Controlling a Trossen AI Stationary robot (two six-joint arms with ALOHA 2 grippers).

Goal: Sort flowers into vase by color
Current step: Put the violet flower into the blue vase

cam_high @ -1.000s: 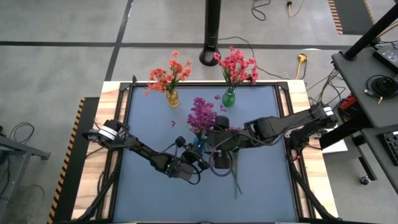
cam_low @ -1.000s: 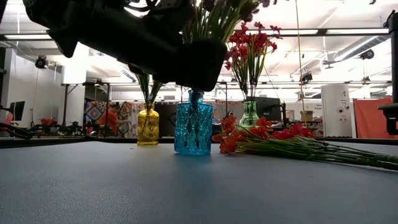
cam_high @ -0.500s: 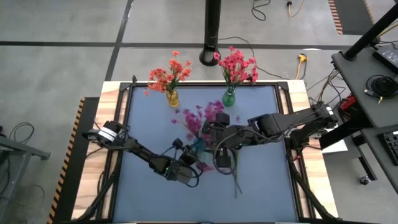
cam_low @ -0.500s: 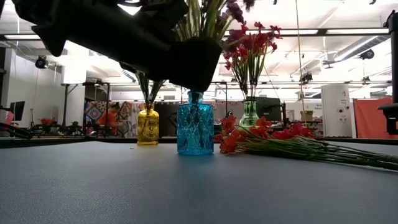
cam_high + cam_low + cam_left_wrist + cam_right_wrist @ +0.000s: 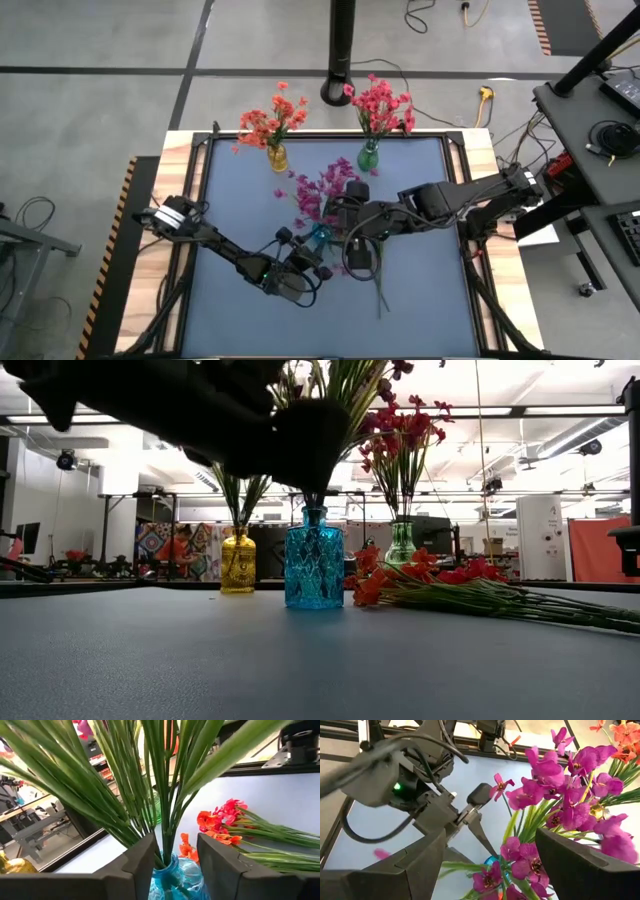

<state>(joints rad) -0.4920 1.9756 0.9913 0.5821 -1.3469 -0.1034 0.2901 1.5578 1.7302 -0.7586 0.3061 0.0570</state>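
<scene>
The purple flowers stand with their stems in the blue glass vase at mid-table, blossoms splayed wide. My left gripper is open. It reaches in from the near side, one finger on each side of the green stems just above the vase's mouth. My right gripper is open and hovers at blossom height on the vase's right, with blossoms between its fingers. A loose bunch of orange and red flowers lies flat on the table, right of the vase. My left gripper is open around the purple flowers' stems just above the blue vase's neck, coming level from the near side. One finger stands right beside the stems; I cannot tell whether it touches them. The stems stand upright in the vase.
A yellow vase with orange flowers and a green vase with red-pink flowers stand near the far edge. The blue mat is bare on the left and along the near edge. A dark post stands beyond the far edge.
The purple bunch, a tight cluster a second ago, has spread out over the blue vase, its blossoms fanning to the left and right. My left gripper has drawn slightly up and toward the near-left. The vase has stayed in place.
</scene>
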